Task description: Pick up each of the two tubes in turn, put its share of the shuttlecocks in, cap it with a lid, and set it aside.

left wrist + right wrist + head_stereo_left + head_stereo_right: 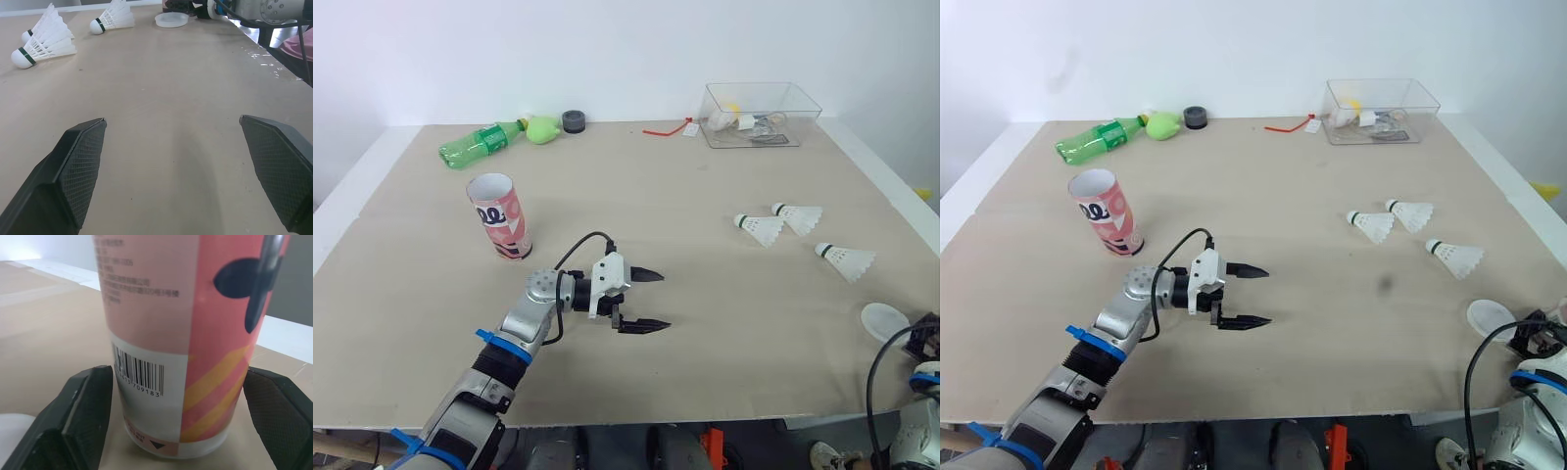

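I'm seeing the left gripper (666, 300) hanging open over the table (734, 333)
Right gripper (178, 373) is sitting at a pink tube (186, 308), grip I cannot tell; second tube (499, 217) is standing upright near the left gripper

Beige table (666, 196), carrying on its left an upright pink tube (499, 217). Along the far edge: a green plastic bottle (480, 144) on its side, a dark grey ring (573, 121), a clear box (759, 116). On the right, three white shuttlecocks (761, 229) (800, 217) (847, 259) lying near together, a translucent lid (884, 321) nearer the front.
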`<act>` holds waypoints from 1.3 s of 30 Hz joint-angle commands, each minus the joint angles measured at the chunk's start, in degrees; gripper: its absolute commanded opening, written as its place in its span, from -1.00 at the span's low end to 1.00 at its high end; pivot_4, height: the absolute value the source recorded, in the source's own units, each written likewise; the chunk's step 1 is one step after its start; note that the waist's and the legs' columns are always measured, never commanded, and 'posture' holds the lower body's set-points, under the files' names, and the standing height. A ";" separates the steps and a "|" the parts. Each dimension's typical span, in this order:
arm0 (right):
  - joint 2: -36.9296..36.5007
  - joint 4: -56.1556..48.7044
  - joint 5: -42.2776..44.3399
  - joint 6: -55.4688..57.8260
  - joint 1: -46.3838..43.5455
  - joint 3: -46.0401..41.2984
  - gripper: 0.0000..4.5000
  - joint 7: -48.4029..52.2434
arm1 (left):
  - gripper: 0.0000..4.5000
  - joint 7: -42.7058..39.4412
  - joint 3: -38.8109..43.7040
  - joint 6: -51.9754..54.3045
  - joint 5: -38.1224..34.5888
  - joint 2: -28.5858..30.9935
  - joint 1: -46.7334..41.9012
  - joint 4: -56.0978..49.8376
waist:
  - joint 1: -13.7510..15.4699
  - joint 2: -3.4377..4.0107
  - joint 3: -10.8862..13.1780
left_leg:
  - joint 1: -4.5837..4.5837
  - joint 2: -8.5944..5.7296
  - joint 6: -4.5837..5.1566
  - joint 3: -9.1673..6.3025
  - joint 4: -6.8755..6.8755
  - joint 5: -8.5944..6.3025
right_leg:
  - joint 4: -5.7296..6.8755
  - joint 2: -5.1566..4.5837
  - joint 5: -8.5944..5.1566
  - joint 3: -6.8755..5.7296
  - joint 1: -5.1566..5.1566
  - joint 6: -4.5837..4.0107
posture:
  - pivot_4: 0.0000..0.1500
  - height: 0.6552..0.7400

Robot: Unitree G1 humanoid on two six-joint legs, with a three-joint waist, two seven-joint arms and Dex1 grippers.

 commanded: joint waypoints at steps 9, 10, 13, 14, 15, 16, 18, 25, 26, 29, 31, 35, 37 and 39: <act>1.73 -10.39 1.09 1.26 6.14 -0.65 0.99 -1.28 | 1.00 -1.11 0.60 -1.51 0.13 -0.44 -1.61 0.86 | -0.02 0.02 -0.01 | 0.03 0.01 0.00 0.00 0.00 0.00 | 0.00 0.01 -0.01 0.03 0.00 -0.01 | 1.00 1.00; 2.18 -11.94 1.27 1.62 6.81 -0.46 0.99 -1.07 | 1.00 -1.20 0.60 -1.61 0.21 -0.52 -1.68 1.09 | -0.02 0.03 -0.01 | 0.03 0.01 0.00 0.00 0.00 0.00 | 0.00 0.01 -0.01 0.03 0.00 -0.01 | 1.00 1.00; 3.48 -16.16 1.75 3.49 8.53 -0.01 0.99 -1.01 | 1.00 -1.43 0.61 -1.96 0.42 -0.71 -1.94 1.85 | -0.02 0.04 -0.02 | 0.04 0.01 0.00 0.01 0.00 0.00 | 0.00 0.01 -0.01 0.05 0.00 -0.02 | 1.00 1.00; 3.76 -17.46 1.28 3.98 9.16 0.35 0.99 -1.05 | 1.00 -1.55 0.59 -2.09 0.45 -0.74 -1.98 2.08 | -0.02 0.04 -0.02 | 0.04 0.01 0.00 0.01 0.00 0.00 | 0.00 0.01 -0.01 0.05 0.00 -0.02 | 1.00 1.00; 4.09 -18.48 1.16 4.45 9.54 0.61 0.99 -0.99 | 1.00 -1.66 0.55 -2.20 0.48 -0.78 -2.03 2.32 | -0.02 0.04 -0.02 | 0.04 0.01 0.00 0.01 0.00 0.00 | 0.00 0.01 -0.02 0.06 0.00 -0.03 | 1.00 1.00; 4.64 -19.53 1.39 5.09 9.85 0.77 0.99 -1.09 | 1.00 -1.78 0.49 -2.33 0.53 -0.81 -2.04 2.54 | -0.02 0.04 -0.02 | 0.04 0.01 0.00 0.02 0.00 0.00 | 0.00 0.01 -0.02 0.06 0.00 -0.03 | 1.00 1.00; 5.57 -21.39 0.91 6.06 10.70 1.21 0.99 -1.61 | 1.00 -2.00 0.38 -2.57 0.65 -0.93 -2.10 2.91 | -0.02 0.04 -0.02 | 0.05 0.02 0.00 0.02 0.00 0.00 | 0.00 0.01 -0.04 0.06 0.00 -0.07 | 1.00 1.00; 10.15 -30.86 -0.13 9.65 15.68 3.11 0.99 -3.64 | 1.00 -2.57 0.48 -3.37 1.08 -1.56 -2.52 4.36 | -0.01 0.08 -0.04 | 0.04 0.04 0.00 0.00 -0.02 0.00 | 0.01 0.04 -0.06 0.04 -0.01 -0.10 | 1.00 1.00; 10.50 -31.80 0.10 10.01 16.12 3.39 0.99 -3.53 | 1.00 -2.63 0.47 -3.50 1.14 -1.57 -2.48 4.45 | -0.01 0.08 -0.05 | 0.04 0.04 0.00 0.00 -0.02 0.00 | 0.01 0.04 -0.08 0.05 -0.01 -0.13 | 1.00 1.00; 12.33 -38.48 0.39 12.34 18.18 6.44 0.99 -2.93 | 1.00 -2.80 0.60 -3.93 1.25 -1.60 -2.67 5.07 | -0.01 0.08 -0.05 | 0.05 0.05 0.01 0.03 -0.01 0.00 | 0.01 0.02 -0.12 0.07 -0.02 -0.20 | 1.00 1.00; 12.54 -42.57 1.05 13.80 18.88 9.42 0.99 -0.74 | 1.00 -2.51 1.08 -4.08 1.15 -1.62 -3.06 5.75 | -0.08 0.09 -0.05 | 0.06 0.07 0.01 0.02 -0.01 0.01 | 0.01 0.07 -0.11 0.09 -0.02 -0.21 | 1.00 1.00; 8.90 -45.72 2.37 12.88 18.66 16.24 0.99 10.23 | 1.00 -0.97 2.62 -3.61 0.41 -1.73 -3.27 6.61 | -0.12 0.07 -0.04 | 0.13 0.04 0.04 -0.01 -0.01 0.02 | 0.01 0.17 -0.07 0.25 -0.03 -0.23 | 1.00 1.00; 6.58 -45.59 3.28 11.67 17.77 19.34 0.99 16.77 | 1.00 -0.10 3.34 -3.18 0.14 -1.71 -2.67 6.11 | -0.09 0.03 -0.02 | 0.13 0.03 0.04 -0.01 0.00 0.02 | 0.01 0.18 -0.07 0.27 -0.03 -0.22 | 1.00 1.00; 3.95 -43.94 4.72 11.29 15.11 22.08 0.99 22.99 | 1.00 1.38 4.25 -2.66 0.07 -1.50 -1.46 4.97 | -0.07 0.01 -0.02 | 0.13 0.01 0.04 -0.01 -0.01 0.02 | 0.01 0.18 -0.06 0.29 -0.02 -0.22 | 1.00 1.00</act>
